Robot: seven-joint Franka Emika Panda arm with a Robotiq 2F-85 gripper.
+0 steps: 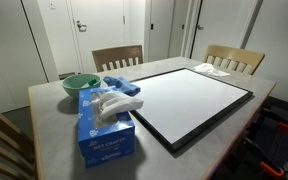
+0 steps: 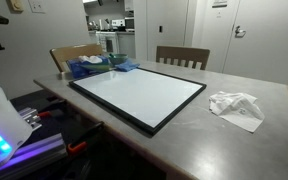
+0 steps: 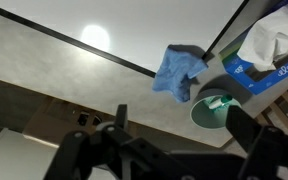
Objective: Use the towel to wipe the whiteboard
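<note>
The whiteboard lies flat on the table, black-framed and white; it also shows in the other exterior view and in the wrist view. A blue towel lies crumpled at one corner of the board, also seen in an exterior view and in the wrist view. My gripper shows only in the wrist view. It is open and empty, above the table and short of the towel and the bowl.
A green bowl with a small object inside stands beside the towel. A blue tissue box stands next to it. Crumpled white paper lies off the board's other end. Two wooden chairs stand at the table's far side.
</note>
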